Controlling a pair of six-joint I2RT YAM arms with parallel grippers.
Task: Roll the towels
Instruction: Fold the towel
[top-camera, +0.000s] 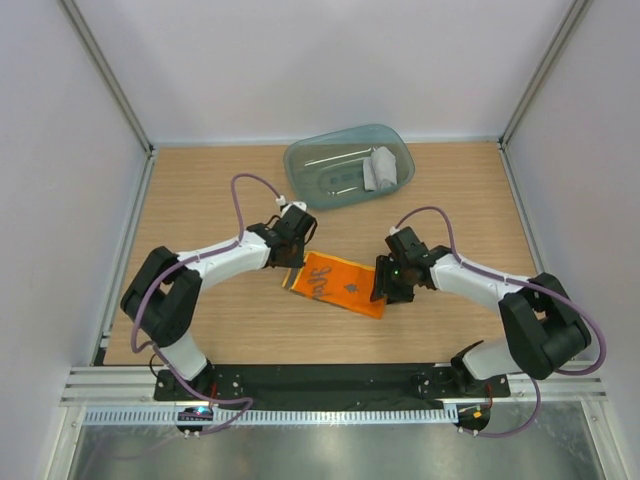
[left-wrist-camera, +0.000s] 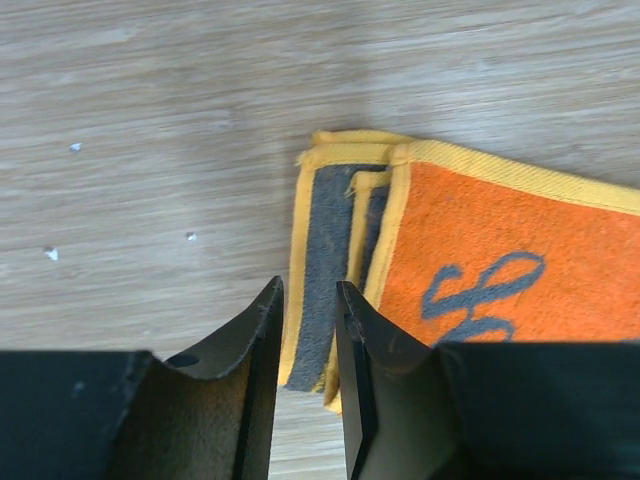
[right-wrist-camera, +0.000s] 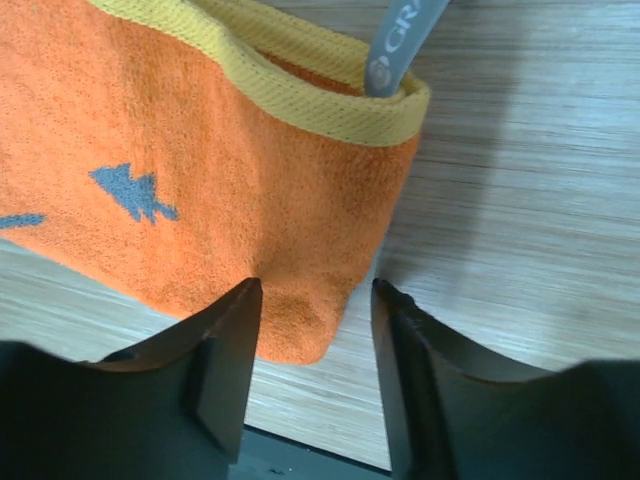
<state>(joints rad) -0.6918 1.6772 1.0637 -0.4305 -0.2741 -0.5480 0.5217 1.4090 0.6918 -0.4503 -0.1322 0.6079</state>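
The yellow-orange towel (top-camera: 335, 283) lies folded flat on the wooden table between my two grippers. My left gripper (top-camera: 292, 266) is at its left end. In the left wrist view its jaws (left-wrist-camera: 305, 285) stand a narrow gap apart over the towel's (left-wrist-camera: 500, 240) yellow-bordered edge, not pinching it. My right gripper (top-camera: 386, 291) is at its right end. In the right wrist view it (right-wrist-camera: 315, 285) is open with the towel's (right-wrist-camera: 200, 150) corner between the jaws, and the left finger touches the cloth. The grey towel (top-camera: 381, 168) lies bunched in the tray.
A translucent teal tray (top-camera: 320, 185) stands at the back of the table, behind the orange towel. A grey label (right-wrist-camera: 400, 40) sticks out of the towel's folded right end. White walls close in the table on three sides.
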